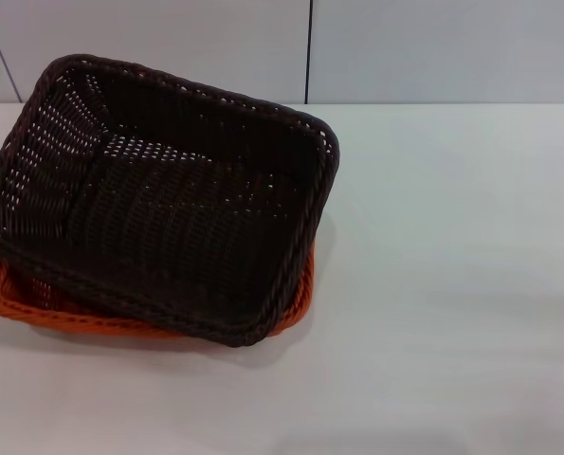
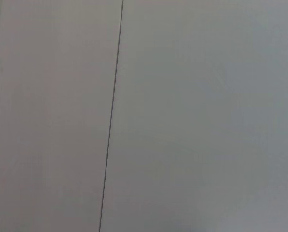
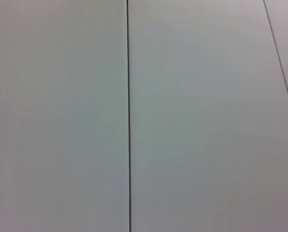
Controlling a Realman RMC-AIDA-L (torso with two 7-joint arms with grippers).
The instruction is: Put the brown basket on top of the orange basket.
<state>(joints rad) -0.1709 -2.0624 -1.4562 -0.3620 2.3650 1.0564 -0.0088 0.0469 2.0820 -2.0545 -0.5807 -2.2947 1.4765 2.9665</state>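
In the head view the brown basket (image 1: 168, 204), very dark with a braided rim, rests inside and on top of the orange basket (image 1: 16, 305), turned slightly askew. Only the orange basket's near rim and near corners (image 1: 300, 299) show beneath it. The stack stands at the left of the white table (image 1: 452, 284). Neither gripper appears in any view. Both wrist views show only plain pale panels with thin dark seams.
A pale panelled wall (image 1: 405, 47) with a dark vertical seam (image 1: 308, 52) stands behind the table. White tabletop stretches to the right of the baskets and in front of them.
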